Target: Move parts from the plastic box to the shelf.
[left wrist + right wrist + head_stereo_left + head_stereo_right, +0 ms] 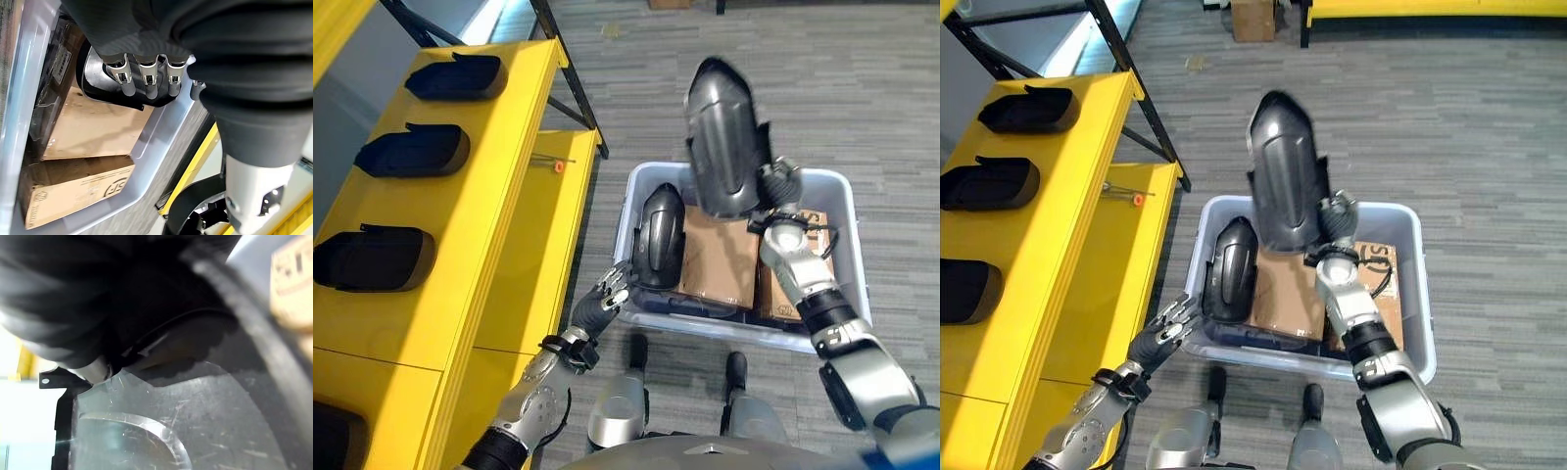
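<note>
**One part up in the air, one still waiting in the box**

From the left eye view: the right hand [781,184] has a dark curved part [724,137] raised clear above the plastic box [837,196], fingers wrapped round its lower edge. Held upright like that, I'd say it's so the shell clears the box wall on the way over. A second dark part [659,235] leans on end against the box's left wall, beside cardboard boxes [720,259]. The left hand [605,299] hovers at that wall, fingers relaxed and spread, grasping nothing.

Right eye view now: the yellow shelf [1067,245] sits to the robot's left, three similar parts [989,183] already lined up along it, each lying hollow side up. That row suggests where the lifted one is headed.

Left wrist view: straight fingers [148,81] just above the leaning part, not closed on it. Ready for the next pick, I'd guess.

Right wrist view: very close on the held part's scuffed inner surface [186,421]; the grip itself is hidden here.
</note>
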Tool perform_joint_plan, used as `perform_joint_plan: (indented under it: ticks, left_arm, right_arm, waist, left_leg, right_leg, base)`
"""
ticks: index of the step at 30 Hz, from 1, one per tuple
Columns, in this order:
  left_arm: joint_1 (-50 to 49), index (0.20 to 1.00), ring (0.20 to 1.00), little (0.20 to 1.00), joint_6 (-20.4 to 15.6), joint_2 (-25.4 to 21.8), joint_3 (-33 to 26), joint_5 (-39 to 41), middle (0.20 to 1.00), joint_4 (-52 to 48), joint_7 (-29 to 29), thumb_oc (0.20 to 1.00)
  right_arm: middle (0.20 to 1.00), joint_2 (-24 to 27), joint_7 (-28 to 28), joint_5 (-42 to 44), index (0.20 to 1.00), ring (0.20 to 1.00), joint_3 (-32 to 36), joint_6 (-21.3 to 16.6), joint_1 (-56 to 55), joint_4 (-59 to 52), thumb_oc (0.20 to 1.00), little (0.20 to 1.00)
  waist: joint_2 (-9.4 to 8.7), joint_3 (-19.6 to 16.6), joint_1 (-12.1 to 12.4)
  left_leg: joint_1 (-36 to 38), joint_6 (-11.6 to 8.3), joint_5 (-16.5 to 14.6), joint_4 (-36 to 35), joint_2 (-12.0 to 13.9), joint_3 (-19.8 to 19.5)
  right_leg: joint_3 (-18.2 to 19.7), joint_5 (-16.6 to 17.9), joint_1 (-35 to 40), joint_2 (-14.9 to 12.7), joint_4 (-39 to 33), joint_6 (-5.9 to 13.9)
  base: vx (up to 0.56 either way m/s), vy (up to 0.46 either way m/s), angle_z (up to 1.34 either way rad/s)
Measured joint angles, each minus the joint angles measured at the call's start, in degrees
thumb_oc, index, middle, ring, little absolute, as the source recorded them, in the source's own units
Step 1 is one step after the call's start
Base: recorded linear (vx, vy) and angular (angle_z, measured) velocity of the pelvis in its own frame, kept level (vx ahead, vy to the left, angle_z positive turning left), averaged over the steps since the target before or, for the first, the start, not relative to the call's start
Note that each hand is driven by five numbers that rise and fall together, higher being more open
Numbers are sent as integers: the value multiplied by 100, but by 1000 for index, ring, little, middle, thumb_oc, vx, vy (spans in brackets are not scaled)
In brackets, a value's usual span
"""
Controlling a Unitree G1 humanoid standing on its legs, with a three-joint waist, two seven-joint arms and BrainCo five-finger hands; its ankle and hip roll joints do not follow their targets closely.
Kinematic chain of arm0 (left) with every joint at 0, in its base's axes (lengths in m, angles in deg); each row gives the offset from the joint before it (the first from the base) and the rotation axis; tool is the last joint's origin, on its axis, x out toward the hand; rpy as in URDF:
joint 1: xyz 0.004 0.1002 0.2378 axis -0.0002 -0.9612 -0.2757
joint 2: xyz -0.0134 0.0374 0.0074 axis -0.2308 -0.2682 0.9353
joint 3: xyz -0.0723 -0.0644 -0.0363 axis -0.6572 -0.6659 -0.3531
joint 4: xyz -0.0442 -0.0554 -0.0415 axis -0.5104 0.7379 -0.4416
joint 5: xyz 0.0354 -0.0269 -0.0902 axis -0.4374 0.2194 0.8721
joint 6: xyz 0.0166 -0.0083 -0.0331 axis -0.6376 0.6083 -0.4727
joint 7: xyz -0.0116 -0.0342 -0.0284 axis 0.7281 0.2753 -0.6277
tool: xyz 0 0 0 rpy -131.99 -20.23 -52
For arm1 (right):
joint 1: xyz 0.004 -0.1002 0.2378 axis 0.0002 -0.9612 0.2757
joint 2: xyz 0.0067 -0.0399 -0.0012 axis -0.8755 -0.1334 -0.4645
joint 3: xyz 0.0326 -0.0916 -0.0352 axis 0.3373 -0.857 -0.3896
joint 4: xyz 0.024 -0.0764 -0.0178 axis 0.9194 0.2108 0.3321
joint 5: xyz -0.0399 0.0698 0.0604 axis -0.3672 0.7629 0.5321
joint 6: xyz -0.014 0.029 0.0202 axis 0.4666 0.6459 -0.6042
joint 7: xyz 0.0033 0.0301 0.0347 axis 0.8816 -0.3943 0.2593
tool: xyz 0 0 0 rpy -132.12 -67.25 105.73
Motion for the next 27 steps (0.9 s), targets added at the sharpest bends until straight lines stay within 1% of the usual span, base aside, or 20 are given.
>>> perform_joint_plan:
  ticks: [3,6,7,8,9,10,11,12,13,14,15,16,18,19,21,22,24,25,26,27]
  left_arm:
    - [-378,1000,1000,1000,126,405,-428,-8,1000,-14,4,1000]
    - [-633,1000,1000,1000,212,439,-497,-144,1000,-41,-117,1000]
    - [-636,1000,1000,1000,262,424,-493,-242,1000,-43,-237,1000]
    - [-614,1000,1000,1000,309,404,-492,-267,1000,-40,-337,1000]
    - [-558,1000,1000,1000,355,376,-472,-361,1000,-44,-397,1000]
    - [-456,1000,1000,1000,371,360,-432,-412,1000,-31,-457,1000]
    - [-434,1000,1000,1000,368,373,-377,-478,1000,-44,-463,1000]
    - [-454,1000,1000,1000,366,357,-369,-583,1000,-51,-465,1000]
    - [-451,1000,1000,1000,366,350,-373,-608,1000,-40,-458,1000]
    - [-422,1000,1000,1000,365,250,-380,-723,1000,-33,-456,1000]
    - [-354,1000,1000,1000,358,54,-476,-928,1000,-56,-453,1000]
    - [-259,1000,1000,1000,351,-118,-547,-1119,1000,-61,-435,1000]
    - [-112,1000,1000,1000,352,-155,-533,-1398,1000,-38,-415,1000]
    - [-106,1000,1000,1000,347,-184,-534,-1482,1000,-53,-411,1000]
    - [-39,1000,1000,1000,361,-363,-482,-1546,1000,-98,-395,1000]
    - [24,1000,1000,1000,404,-453,-418,-1588,1000,-97,-396,1000]
    - [234,1000,1000,1000,539,-428,-296,-1645,1000,-106,-421,1000]
    - [440,1000,1000,1000,643,-329,-85,-1727,1000,-101,-484,1000]
    - [574,1000,1000,1000,701,-285,67,-1749,1000,-118,-591,1000]
    - [619,1000,1000,1000,721,-288,114,-1753,1000,-118,-629,1000]
  right_arm:
    - [200,-194,-297,160,200,200,-416,160,-726,-404,200,200]
    - [200,-238,-462,206,200,200,-619,227,-1199,-635,200,200]
    - [200,-217,-516,211,200,200,-613,228,-1437,-676,200,200]
    - [200,-195,-513,231,200,200,-574,259,-1586,-681,200,200]
    - [200,-167,-539,270,200,200,-501,256,-1723,-702,200,200]
    - [200,-154,-618,392,200,200,-432,257,-1922,-832,200,200]
    - [200,13,-668,505,200,200,-431,257,-2096,-992,200,200]
    - [200,69,-812,628,200,200,-456,263,-2152,-1085,200,200]
    - [200,70,-853,654,200,200,-470,263,-2166,-1126,200,200]
    - [200,27,-946,798,200,200,-512,266,-2261,-1415,200,200]
    - [200,-73,-1149,1010,200,200,-574,259,-2306,-1752,200,200]
    - [200,-376,-1246,1099,200,200,-577,249,-2271,-1702,200,200]
    - [200,-448,-1240,1317,200,200,-674,257,-2272,-1670,200,200]
    - [200,-437,-1249,1410,200,200,-759,259,-2272,-1670,200,200]
    - [200,-492,-1258,1530,200,200,-909,254,-2252,-1672,200,200]
    - [200,-539,-1246,1599,200,200,-930,244,-2269,-1664,200,200]
    - [200,-603,-1036,1655,200,200,-951,194,-2311,-1668,200,200]
    - [200,-494,-790,1749,200,200,-959,80,-2415,-1690,200,200]
    - [200,-434,-580,1789,200,200,-993,44,-2460,-1673,200,200]
    - [200,-441,-504,1791,200,200,-1039,40,-2448,-1671,200,200]
  waist:
    - [-48,-32,43]
    - [-40,-41,172]
    - [-35,-63,161]
    - [-64,-81,126]
    - [-112,-100,110]
    - [-174,-107,105]
    - [-148,-131,107]
    - [-150,-138,116]
    - [-179,-149,111]
    - [-320,-202,-1]
    - [-525,-327,-1]
    - [-671,-423,49]
    - [-643,-455,45]
    - [-646,-519,72]
    - [-683,-595,233]
    - [-652,-633,219]
    - [-510,-662,163]
    - [-311,-663,9]
    - [-247,-760,-179]
    - [-283,-818,-182]
  left_leg:
    - [64,-18,-9,12,34,-106]
    - [-21,5,3,-4,14,-175]
    - [-125,81,-15,-12,31,-102]
    - [-221,198,-71,-7,99,378]
    - [-235,266,-120,24,74,577]
    - [-386,369,-170,209,-18,583]
    - [-459,383,-151,444,-126,437]
    - [-407,243,-42,431,-197,346]
    - [-399,268,-45,418,-245,342]
    - [-387,345,-49,379,-412,311]
    - [-267,435,23,215,-537,345]
    - [-259,485,24,187,-674,325]
    - [-216,539,-3,113,-695,179]
    - [-181,542,32,54,-686,132]
    - [-167,562,79,-43,-706,66]
    - [-224,568,83,-53,-706,-94]
    - [-305,645,131,-53,-726,-439]
    - [-332,755,264,84,-736,-997]
    - [-437,763,271,124,-718,-1459]
    - [-460,786,254,57,-649,-1464]
  right_leg:
    - [-146,-33,140,0,-4,-8]
    - [-318,-56,235,-10,0,-16]
    - [-603,-89,295,-66,2,-29]
    - [-870,-127,324,-101,23,-22]
    - [-1021,-148,320,-207,49,-52]
    - [-1185,-181,346,-353,70,8]
    - [-1254,-219,365,-400,126,77]
    - [-1204,-258,365,-462,215,155]
    - [-1205,-262,364,-504,240,158]
    - [-1190,-298,339,-669,358,151]
    - [-1113,-302,320,-829,443,147]
    - [-1115,-260,344,-908,485,165]
    - [-1128,-194,426,-952,614,245]
    - [-1136,-158,428,-955,642,247]
    - [-1128,-135,411,-971,708,230]
    - [-1128,-144,410,-969,802,221]
    - [-962,-136,404,-912,1304,209]
    - [-615,-283,274,-792,1915,258]
    - [87,-964,206,-369,2111,413]
    - [327,-1125,109,-153,2116,392]
  base:
    - [0,-15,21]
    - [-84,44,41]
    - [-196,113,107]
    - [-198,138,132]
    - [-170,195,119]
    - [-58,217,94]
    - [-48,291,54]
    - [-46,288,19]
    - [-45,217,8]
    - [-81,235,15]
    - [-139,397,20]
    - [-151,412,23]
    - [-103,223,46]
    - [-86,139,34]
    - [-50,106,23]
    - [18,48,65]
    - [33,68,140]
    - [30,71,239]
    - [44,42,236]
    - [63,16,189]
